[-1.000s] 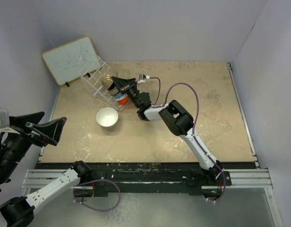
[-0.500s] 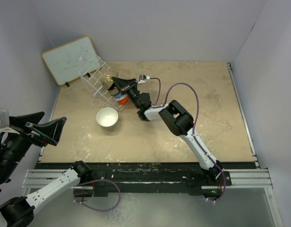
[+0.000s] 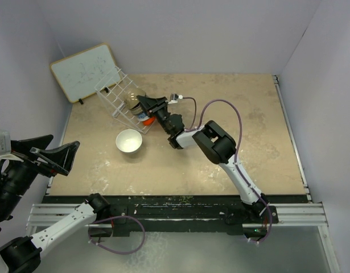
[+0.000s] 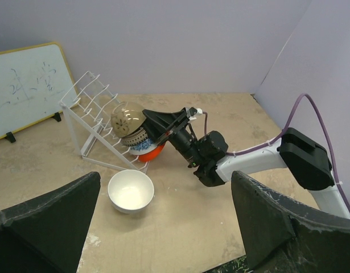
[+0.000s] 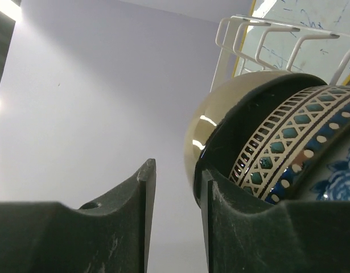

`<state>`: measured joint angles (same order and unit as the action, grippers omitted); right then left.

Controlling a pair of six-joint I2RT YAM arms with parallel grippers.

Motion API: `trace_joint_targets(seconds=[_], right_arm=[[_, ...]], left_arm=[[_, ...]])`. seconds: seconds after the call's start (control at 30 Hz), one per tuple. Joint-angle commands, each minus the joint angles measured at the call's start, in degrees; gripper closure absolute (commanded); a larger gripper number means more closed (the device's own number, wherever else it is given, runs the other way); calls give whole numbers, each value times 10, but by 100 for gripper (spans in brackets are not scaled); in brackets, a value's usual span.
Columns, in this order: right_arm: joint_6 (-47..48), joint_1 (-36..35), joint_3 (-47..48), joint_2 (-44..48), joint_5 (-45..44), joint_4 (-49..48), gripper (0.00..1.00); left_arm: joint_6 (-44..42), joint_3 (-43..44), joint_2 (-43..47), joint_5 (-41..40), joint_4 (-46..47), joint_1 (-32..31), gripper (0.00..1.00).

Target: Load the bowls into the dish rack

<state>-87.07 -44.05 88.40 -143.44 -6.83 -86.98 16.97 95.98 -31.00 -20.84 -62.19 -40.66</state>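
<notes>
Jaws first: the right jaws sit slightly apart around the rim of the black bowl (image 5: 220, 148). It's stacked in the tilted dish rack (image 4: 86, 108) with the pale-rimmed bowl (image 4: 128, 118), blue-and-white bowl (image 4: 141, 145) and orange-red bowl (image 4: 155, 153). The white bowl (image 4: 130, 190) sits on the worktop (image 4: 44, 153) near the rack. The left jaws are spread wide, well away.

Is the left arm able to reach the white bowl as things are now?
Probably yes. The white bowl stands alone on the table before the left gripper, its fingers open; the right gripper is away at the dish rack.
</notes>
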Motion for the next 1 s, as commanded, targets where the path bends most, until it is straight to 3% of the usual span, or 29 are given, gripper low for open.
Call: trace_joint_targets(seconds=[0.0, 0.17, 0.53, 0.97], right_arm=[[-9, -3, -22, 78, -36, -69, 62], [-18, -3, -52, 93, -46, -64, 53], [-53, -3, -81, 121, -36, 43, 52], [-13, -5, -22, 179, -9, 345, 49]], left_arm=[[5, 7, 0, -7, 13, -5, 1], [6, 11, -4, -7, 15, -7, 1], [16, 12, 1, -11, 15, -8, 1], [17, 12, 10, -17, 14, -9, 1]])
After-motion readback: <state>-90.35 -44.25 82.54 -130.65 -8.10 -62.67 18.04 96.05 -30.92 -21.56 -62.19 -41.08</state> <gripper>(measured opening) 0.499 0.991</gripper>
